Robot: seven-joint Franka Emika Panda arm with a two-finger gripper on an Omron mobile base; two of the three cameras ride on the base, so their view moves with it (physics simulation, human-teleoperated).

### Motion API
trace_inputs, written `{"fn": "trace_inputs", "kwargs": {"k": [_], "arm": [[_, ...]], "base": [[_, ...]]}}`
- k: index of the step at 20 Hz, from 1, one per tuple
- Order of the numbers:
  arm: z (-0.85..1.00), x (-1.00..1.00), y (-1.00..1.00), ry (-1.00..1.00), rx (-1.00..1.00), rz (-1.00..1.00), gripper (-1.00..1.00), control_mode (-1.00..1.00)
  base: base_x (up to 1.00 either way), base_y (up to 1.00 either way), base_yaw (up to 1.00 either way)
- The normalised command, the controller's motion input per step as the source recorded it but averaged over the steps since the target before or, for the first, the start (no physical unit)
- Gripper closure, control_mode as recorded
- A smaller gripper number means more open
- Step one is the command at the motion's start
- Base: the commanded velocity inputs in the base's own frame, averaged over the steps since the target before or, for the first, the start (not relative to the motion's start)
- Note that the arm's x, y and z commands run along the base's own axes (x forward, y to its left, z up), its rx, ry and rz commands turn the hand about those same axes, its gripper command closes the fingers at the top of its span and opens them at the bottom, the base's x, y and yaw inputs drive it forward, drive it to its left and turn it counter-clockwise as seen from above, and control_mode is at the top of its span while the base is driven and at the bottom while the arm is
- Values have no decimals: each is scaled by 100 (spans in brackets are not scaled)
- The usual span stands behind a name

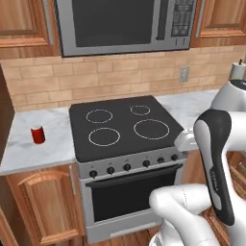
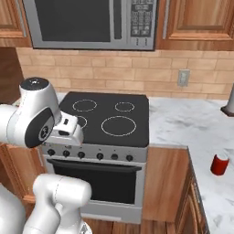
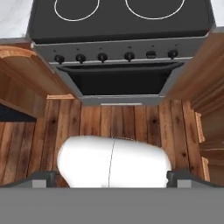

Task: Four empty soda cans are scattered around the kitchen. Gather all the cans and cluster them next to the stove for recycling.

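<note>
Left base view: marble counter [image 1: 29, 153] flanks black stove [image 1: 122, 126].

The robot's smooth white arm [image 1: 190, 211] is made of fat, round, shiny tubes, like big sausages joined end to end. One long link has a dark grey strip [image 1: 217, 163] running down it, with tiny pale marks on it too small to read. From the other side, a round white joint [image 2: 34, 112] has a dark grey cap on top and a dark grey patch on its side with a little circle in it. A small white block [image 2: 67, 129] sticks out beside it.
</note>
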Motion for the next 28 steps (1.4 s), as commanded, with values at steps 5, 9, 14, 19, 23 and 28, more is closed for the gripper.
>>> {"fn": "trace_inputs", "kwargs": {"k": [5, 9, 14, 19, 23, 28], "arm": [[0, 0, 0, 0, 0, 0, -100, 100], [0, 0, 0, 0, 0, 0, -100, 100], [0, 0, 0, 0, 0, 0, -100, 100], [0, 0, 0, 0, 0, 0, -100, 100], [0, 0, 0, 0, 0, 0, -100, 100], [0, 0, 0, 0, 0, 0, -100, 100]], "base": [[1, -51, -41], [1, -53, -41], [17, -38, -38], [11, -25, -38], [1, -3, -37], [13, -6, -34]]}}
